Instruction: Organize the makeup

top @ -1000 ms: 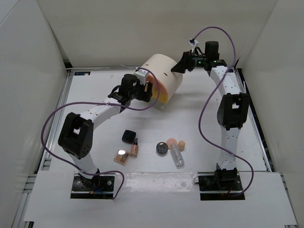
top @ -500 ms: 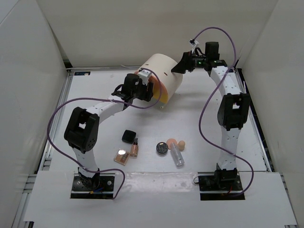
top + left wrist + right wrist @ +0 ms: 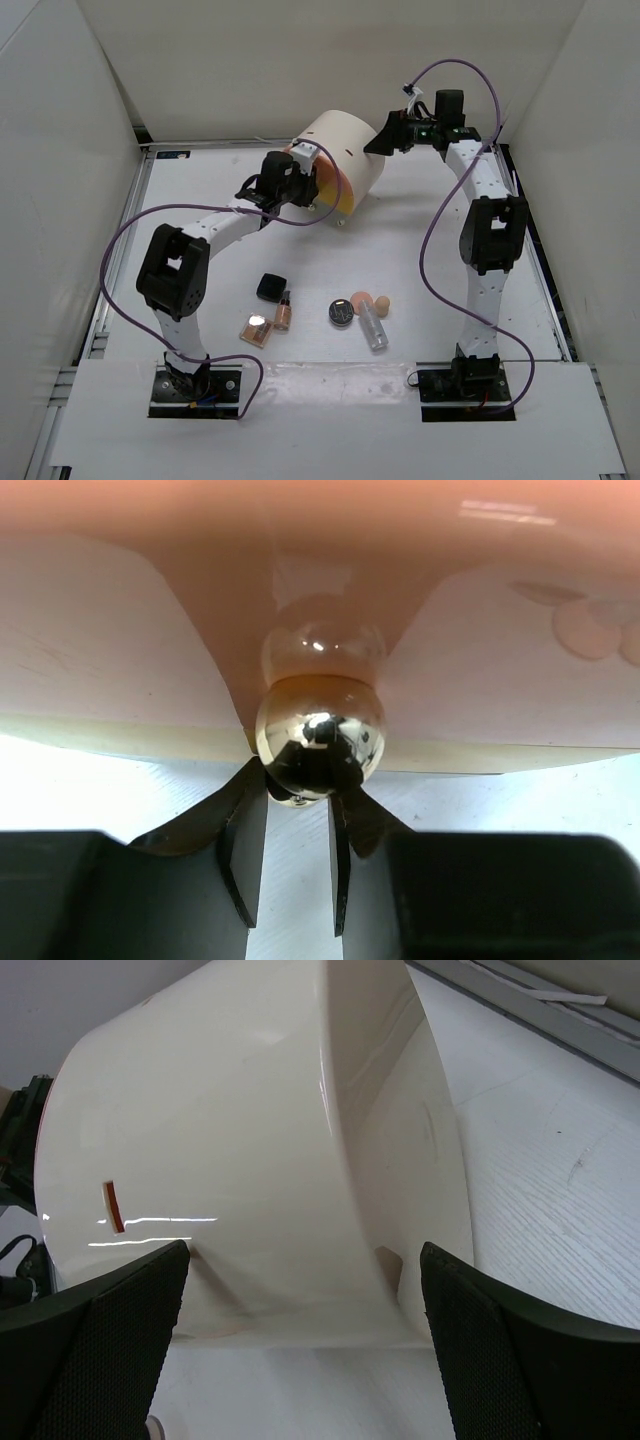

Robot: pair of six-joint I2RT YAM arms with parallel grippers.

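White counter (image 3: 400,285) — left end effector (image 3: 297,798) just clenched the gold knob (image 3: 320,742); right end effector (image 3: 302,1252) released; drawer (image 3: 337,192) likely opens next.

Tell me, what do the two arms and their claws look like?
The left arm and right arm are white tubes linked by chunky black joints, each on a black base plate. A purple cable loops loosely along each. The left claw has thin, black, blade-like fingers. The right claw has broad black fingers with finely textured pads.

box (image 3: 352,148) cream | drawer (image 3: 337,196) orange | knob (image 3: 320,742) gold | compact (image 3: 269,288) black | sponges (image 3: 370,300) peach
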